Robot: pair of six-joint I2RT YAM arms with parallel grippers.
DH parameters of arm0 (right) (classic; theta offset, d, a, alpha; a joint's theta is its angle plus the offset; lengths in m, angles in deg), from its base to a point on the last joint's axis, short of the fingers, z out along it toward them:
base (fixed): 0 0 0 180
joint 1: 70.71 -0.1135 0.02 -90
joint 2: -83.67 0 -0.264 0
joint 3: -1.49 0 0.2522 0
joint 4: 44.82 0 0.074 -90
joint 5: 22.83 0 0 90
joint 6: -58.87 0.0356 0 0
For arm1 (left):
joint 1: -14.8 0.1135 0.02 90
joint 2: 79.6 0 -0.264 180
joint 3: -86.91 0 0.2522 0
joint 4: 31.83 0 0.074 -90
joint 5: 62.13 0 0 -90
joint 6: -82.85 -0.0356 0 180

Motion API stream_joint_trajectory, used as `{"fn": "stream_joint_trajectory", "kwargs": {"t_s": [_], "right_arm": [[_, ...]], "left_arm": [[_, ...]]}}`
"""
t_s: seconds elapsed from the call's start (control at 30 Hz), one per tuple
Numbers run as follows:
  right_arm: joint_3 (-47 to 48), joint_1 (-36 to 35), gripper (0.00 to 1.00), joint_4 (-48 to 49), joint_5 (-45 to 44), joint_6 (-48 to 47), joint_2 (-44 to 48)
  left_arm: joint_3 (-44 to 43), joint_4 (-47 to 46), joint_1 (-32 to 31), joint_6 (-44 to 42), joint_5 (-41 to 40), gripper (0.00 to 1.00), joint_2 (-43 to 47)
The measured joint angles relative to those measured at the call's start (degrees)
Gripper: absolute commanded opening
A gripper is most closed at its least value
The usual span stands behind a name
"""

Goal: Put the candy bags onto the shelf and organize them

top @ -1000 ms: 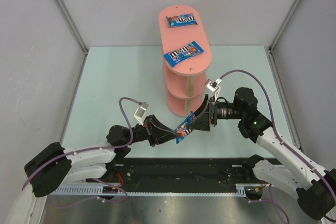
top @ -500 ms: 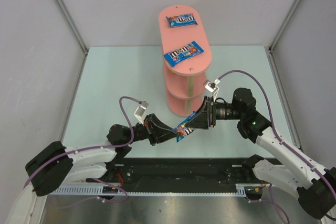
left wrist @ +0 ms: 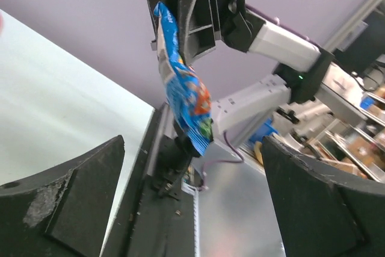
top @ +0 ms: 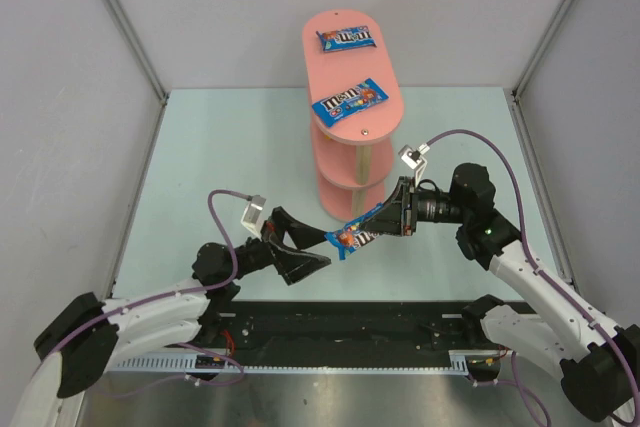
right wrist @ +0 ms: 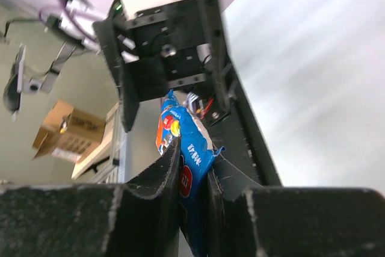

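The pink three-tier shelf stands at the back middle of the table. Two blue candy bags lie flat on its top board. A third blue candy bag hangs in the air in front of the shelf's base, with my right gripper shut on its right end. The right wrist view shows that bag pinched between the fingers of the right gripper. My left gripper stands open just left of the bag, not touching it. In the left wrist view the bag hangs beyond the wide-apart left gripper.
The pale green table top is boxed in by grey walls with metal corner posts. A black rail runs along the near edge between the arm bases. The lower shelf tiers sit just behind the held bag.
My left gripper has opened, let go of the bag and drawn back to the left. My right gripper has closed on the bag's other end and now carries it alone.
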Motion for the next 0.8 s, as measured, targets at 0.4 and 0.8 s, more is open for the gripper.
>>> {"fn": "stream_joint_trajectory", "kwargs": {"t_s": [0.4, 0.8], "right_arm": [[6.8, 5.0, 0.0, -9.1, -2.0, -5.1, -1.3], [31.3, 7.4, 0.0, -7.1, -3.5, -3.1, -10.5]], "left_arm": [[-0.4, 36.0, 3.2, -9.1, -14.4, 1.0, 22.4], [-1.9, 50.9, 3.3, -12.4, -19.3, 1.0, 23.8]]}}
